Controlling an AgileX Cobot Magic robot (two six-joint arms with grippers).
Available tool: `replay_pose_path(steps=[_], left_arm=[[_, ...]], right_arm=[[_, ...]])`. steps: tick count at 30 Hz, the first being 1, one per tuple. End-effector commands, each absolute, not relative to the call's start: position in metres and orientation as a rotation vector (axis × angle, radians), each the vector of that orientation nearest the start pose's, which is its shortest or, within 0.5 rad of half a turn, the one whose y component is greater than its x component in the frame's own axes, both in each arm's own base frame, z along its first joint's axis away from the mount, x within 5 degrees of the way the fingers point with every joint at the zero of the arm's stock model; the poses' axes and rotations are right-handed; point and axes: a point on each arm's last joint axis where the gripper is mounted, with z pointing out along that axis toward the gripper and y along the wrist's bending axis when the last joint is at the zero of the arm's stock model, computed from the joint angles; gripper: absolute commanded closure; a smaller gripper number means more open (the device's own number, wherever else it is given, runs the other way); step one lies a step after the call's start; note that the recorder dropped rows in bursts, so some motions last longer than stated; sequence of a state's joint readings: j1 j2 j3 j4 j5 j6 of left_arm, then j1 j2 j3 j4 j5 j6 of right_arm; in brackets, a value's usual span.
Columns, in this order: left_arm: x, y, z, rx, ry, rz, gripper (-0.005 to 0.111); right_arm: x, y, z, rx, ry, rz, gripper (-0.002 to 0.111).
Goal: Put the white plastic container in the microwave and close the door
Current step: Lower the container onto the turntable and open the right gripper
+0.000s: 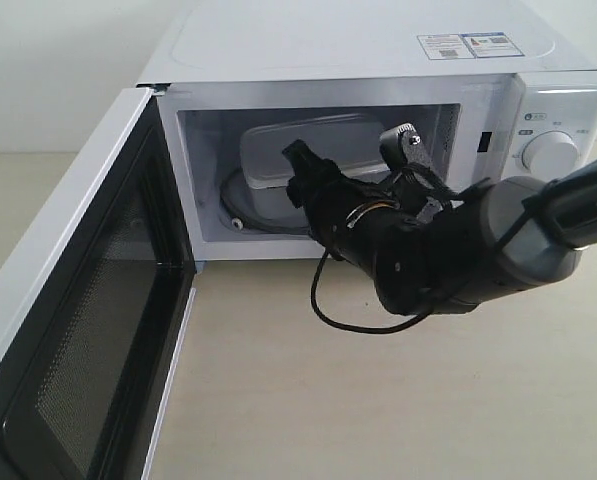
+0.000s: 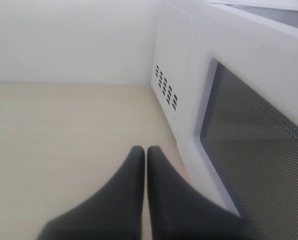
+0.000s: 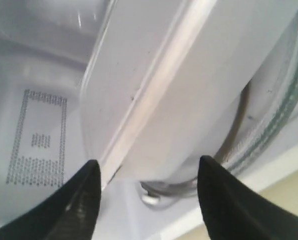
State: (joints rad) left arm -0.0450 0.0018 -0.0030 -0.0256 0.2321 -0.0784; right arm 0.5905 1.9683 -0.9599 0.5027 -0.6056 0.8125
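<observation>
White plastic container (image 1: 318,140) sits on the turntable (image 1: 240,208) inside the microwave (image 1: 358,45), so I've my right gripper (image 3: 146,170) spread wide at its near end, and my left gripper (image 2: 146,155) pinched shut beside the open door (image 1: 68,300), placed for pushing.

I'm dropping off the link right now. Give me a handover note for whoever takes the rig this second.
Right gripper: open, reaching into the cavity with the container just ahead of its tips. Whether it touches can't be told.
Left gripper: shut, holding nothing, low beside the outer face of the door.
White plastic container: inside the microwave, sitting on the glass turntable.
Door: swung wide open.
Done: container is in.
Left: pull the right arm out of the cavity, then swing the door shut, likely with the left arm, which is already next to it.
</observation>
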Motion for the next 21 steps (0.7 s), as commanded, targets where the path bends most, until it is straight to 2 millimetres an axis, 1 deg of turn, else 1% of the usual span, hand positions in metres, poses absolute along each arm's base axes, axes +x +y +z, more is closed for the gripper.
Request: replay_pose_path(steps=[1, 7, 11, 16, 21], left_arm=[[0.055, -0.003, 0.192, -0.053, 1.716, -0.118, 0.103], [0.055, -0.003, 0.192, -0.053, 1.716, -0.118, 0.103], [0.055, -0.003, 0.192, -0.053, 1.716, -0.118, 0.103], [0.055, -0.003, 0.192, -0.053, 1.716, -0.118, 0.103], [0.055, -0.003, 0.192, -0.053, 1.716, -0.118, 0.103]], right_arm=[[0.328, 0.191, 0.163, 0.737, 1.887, 0.906, 0.053], [0.3, 0.176, 0.18, 0.576, 1.911, 0.855, 0.053], [0.279, 0.168, 0.192, 0.406, 1.934, 0.843, 0.053], [0.254, 0.162, 0.211, 0.246, 2.031, 0.825, 0.053], [0.232, 0.155, 0.226, 0.016, 2.154, 0.722, 0.053]])
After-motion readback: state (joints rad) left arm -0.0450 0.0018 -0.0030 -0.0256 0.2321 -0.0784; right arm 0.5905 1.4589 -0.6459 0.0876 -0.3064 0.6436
